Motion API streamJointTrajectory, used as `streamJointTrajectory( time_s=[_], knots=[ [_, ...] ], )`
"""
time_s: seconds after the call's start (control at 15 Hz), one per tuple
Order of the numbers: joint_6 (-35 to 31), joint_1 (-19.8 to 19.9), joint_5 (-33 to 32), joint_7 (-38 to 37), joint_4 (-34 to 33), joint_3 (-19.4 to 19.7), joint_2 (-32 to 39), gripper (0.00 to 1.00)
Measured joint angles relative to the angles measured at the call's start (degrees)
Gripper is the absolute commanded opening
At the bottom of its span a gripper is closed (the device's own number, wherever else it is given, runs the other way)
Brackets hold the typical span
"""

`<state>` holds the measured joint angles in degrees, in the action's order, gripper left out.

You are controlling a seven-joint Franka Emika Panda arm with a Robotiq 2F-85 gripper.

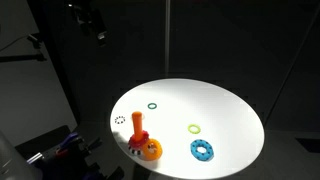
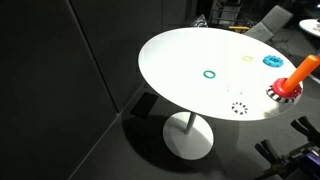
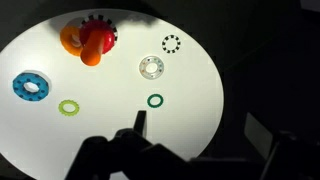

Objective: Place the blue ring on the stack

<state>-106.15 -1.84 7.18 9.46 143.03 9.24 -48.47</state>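
A round white table is seen in both exterior views and fills most of the wrist view, brightly lit against a dark room. The gripper is shown as a dark silhouette at the lower edge of the wrist view, held above the table. Its jaws are fully parted.

The stack is stood upright near the table's edge, its orange-red peg rising from a reddish base. A thick orange ring is laid against that base.

The blue ring is laid flat on the table, well apart from the stack and close to the rim. A thin yellow-green ring is placed near it. A thin green ring is found nearer the table's middle, with a pale ring just beside it. A black dotted ring is set near the stack.
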Motion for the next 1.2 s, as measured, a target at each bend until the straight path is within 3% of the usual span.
streamJointTrajectory(
  time_s=[0.73, 1.2],
  knots=[
    [-0.1, 0.1, 0.0, 0.0, -0.1, -0.1, 0.5, 1.00],
    [-1.9, 0.5, 0.0, -0.1, -6.1, 0.3, 11.0, 1.00]
  ],
)
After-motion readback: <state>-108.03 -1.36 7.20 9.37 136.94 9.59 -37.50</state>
